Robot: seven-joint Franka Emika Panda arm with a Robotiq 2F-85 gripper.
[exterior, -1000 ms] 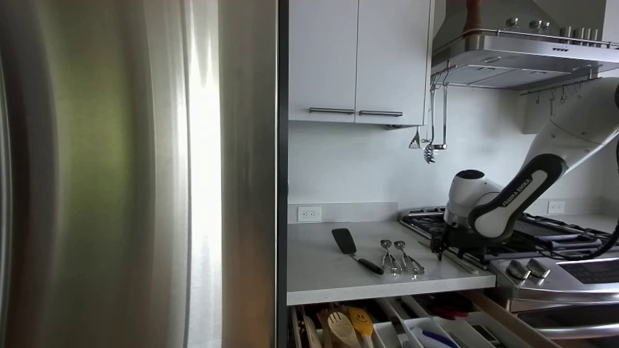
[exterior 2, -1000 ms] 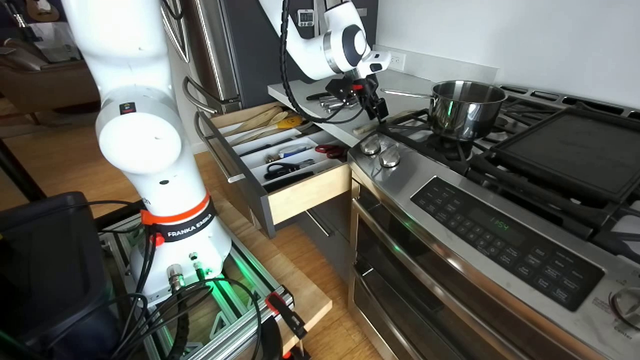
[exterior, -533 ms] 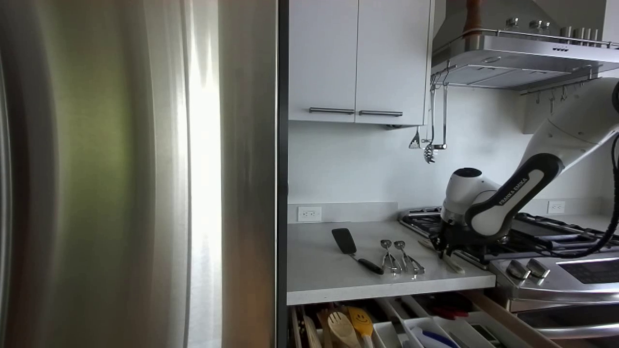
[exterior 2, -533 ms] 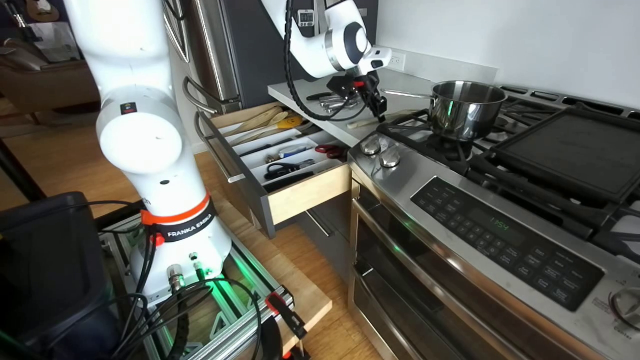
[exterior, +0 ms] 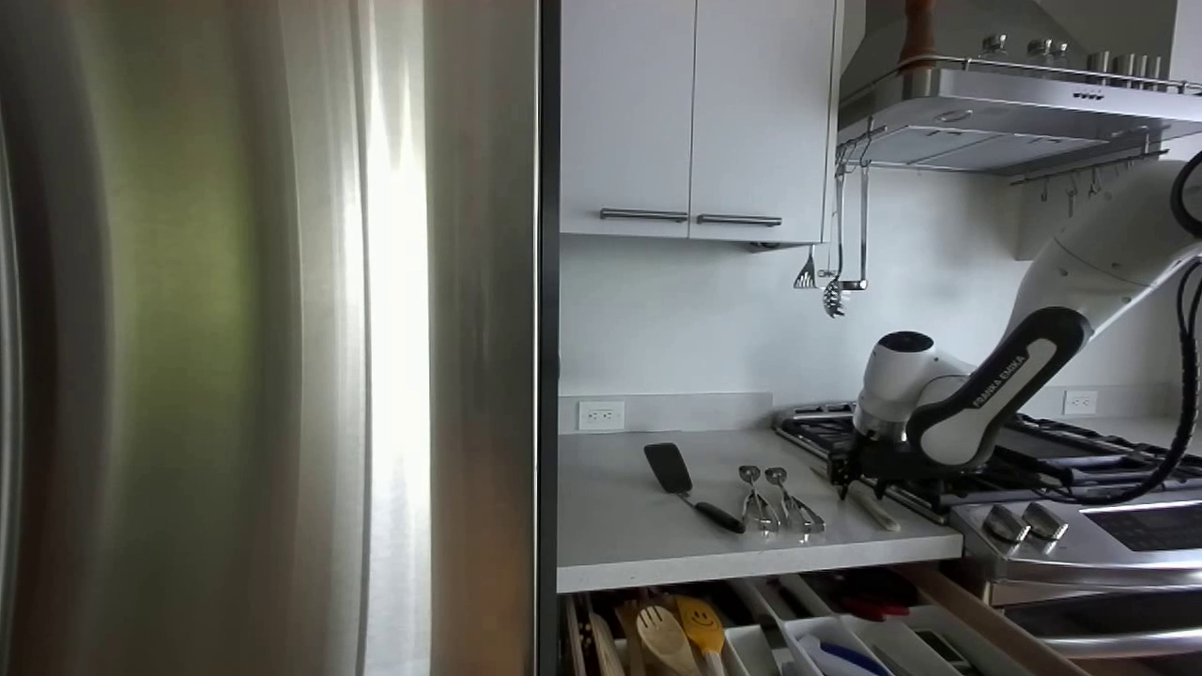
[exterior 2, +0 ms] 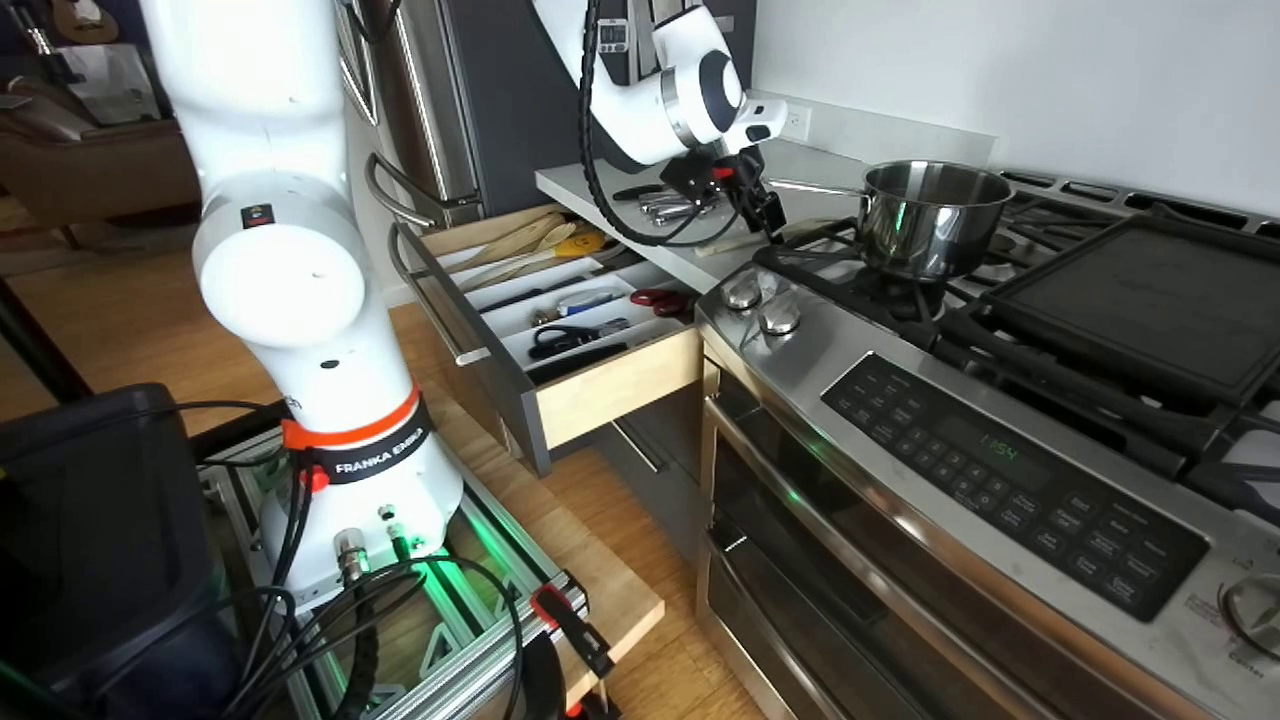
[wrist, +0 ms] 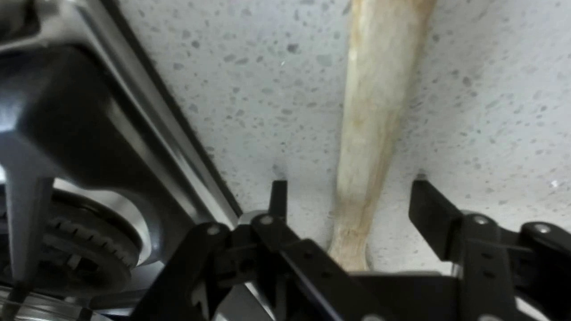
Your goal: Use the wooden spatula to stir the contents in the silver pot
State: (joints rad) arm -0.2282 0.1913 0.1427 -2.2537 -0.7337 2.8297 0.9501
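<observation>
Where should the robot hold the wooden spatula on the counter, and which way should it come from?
Probably from above, pinching the wooden spatula across its long edges, where it narrows low in the wrist view. It lies on the counter, long and slim, so a sideways squeeze should suit it, and that narrow part shows between the two sides of the open gripper.

Gripper (exterior: pixel 861 492) over the wooden spatula (exterior: pixel 879 514) by the countertop's (exterior: pixel 620 498) right edge, two metal scoops (exterior: pixel 796 509) near the front edge.
</observation>
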